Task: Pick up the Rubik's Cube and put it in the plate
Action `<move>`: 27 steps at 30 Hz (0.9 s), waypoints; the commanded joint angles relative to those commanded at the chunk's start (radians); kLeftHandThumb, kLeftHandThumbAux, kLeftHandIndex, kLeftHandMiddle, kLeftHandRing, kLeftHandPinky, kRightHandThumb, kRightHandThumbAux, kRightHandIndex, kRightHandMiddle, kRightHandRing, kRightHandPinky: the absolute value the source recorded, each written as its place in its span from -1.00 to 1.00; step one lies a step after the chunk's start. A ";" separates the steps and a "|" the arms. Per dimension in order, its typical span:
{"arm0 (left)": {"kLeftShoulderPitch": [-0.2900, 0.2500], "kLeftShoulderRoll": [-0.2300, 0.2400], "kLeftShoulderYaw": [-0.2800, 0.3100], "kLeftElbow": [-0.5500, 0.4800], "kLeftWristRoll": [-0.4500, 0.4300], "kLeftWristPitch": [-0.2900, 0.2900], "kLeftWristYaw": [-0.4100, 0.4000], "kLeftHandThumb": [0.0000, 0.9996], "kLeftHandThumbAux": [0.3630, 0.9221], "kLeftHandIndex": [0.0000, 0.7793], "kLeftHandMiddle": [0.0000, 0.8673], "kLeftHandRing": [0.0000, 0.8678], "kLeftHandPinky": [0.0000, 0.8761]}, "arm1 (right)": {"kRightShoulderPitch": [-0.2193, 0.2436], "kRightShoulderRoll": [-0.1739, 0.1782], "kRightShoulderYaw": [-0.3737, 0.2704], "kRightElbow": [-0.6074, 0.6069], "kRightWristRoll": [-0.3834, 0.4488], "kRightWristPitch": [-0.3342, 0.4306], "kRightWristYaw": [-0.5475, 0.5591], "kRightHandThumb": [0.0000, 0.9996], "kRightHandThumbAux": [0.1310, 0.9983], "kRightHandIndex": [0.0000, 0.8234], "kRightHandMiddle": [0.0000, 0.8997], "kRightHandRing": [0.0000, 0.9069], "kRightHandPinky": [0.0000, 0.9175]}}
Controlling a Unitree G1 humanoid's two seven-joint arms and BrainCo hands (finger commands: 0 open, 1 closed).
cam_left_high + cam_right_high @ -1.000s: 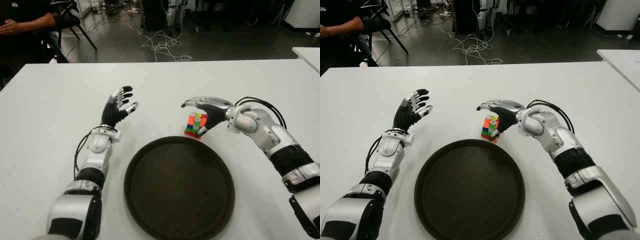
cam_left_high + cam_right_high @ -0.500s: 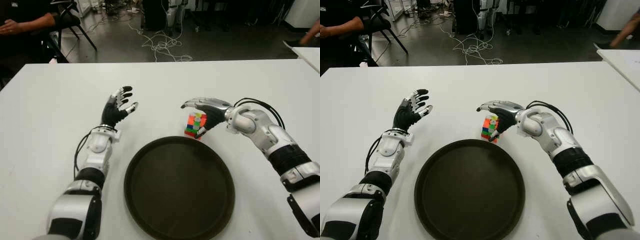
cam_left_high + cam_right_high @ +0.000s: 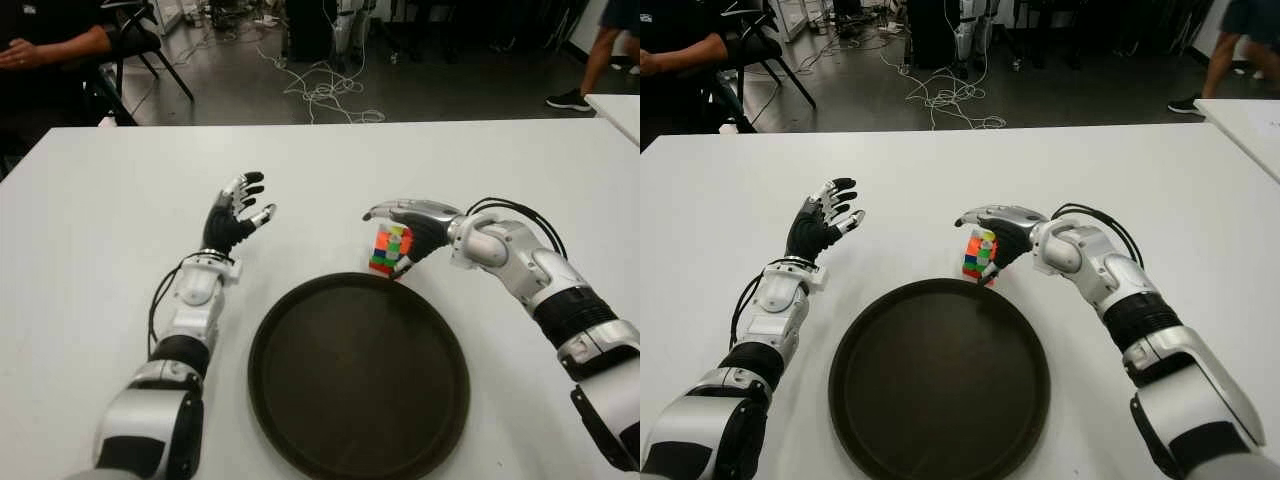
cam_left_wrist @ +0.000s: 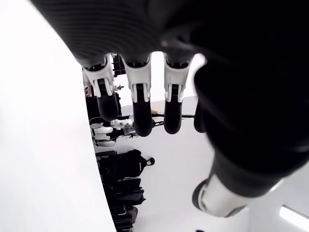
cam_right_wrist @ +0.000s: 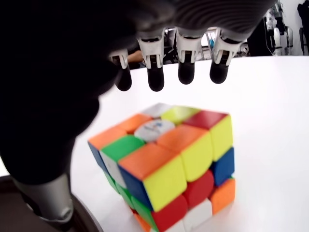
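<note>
The Rubik's Cube (image 3: 389, 250) stands on the white table (image 3: 100, 220), just beyond the far rim of the dark round plate (image 3: 358, 385). My right hand (image 3: 422, 222) arches over the cube from the right, with its fingers (image 5: 186, 67) stretched out above the cube's top and the thumb down at the near right side. In the right wrist view the cube (image 5: 169, 164) sits free under the hand, not clasped. My left hand (image 3: 238, 212) is raised with fingers spread, left of the plate, holding nothing.
A seated person (image 3: 50, 45) is beyond the table's far left corner. Another person's legs (image 3: 595, 60) show on the floor at the far right, near a second white table (image 3: 615, 105). Cables (image 3: 320, 90) lie on the floor behind.
My right hand has sunk slightly closer over the cube. A person has walked into view at the far right. The left hand and cube have not moved.
</note>
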 joint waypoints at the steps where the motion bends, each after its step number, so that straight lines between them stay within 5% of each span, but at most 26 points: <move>1: 0.000 0.000 0.000 0.000 0.000 0.001 0.000 -1.00 0.74 -0.47 -0.59 -0.65 -0.70 | -0.004 0.002 0.003 0.011 -0.003 -0.001 -0.004 -1.00 0.40 -1.00 -1.00 -1.00 -1.00; 27: 0.003 0.000 -0.007 -0.008 0.009 0.005 0.014 -1.00 0.66 -0.48 -0.59 -0.68 -0.74 | -0.013 0.008 0.022 0.048 -0.024 -0.027 -0.020 -1.00 0.46 -1.00 -1.00 -1.00 -0.96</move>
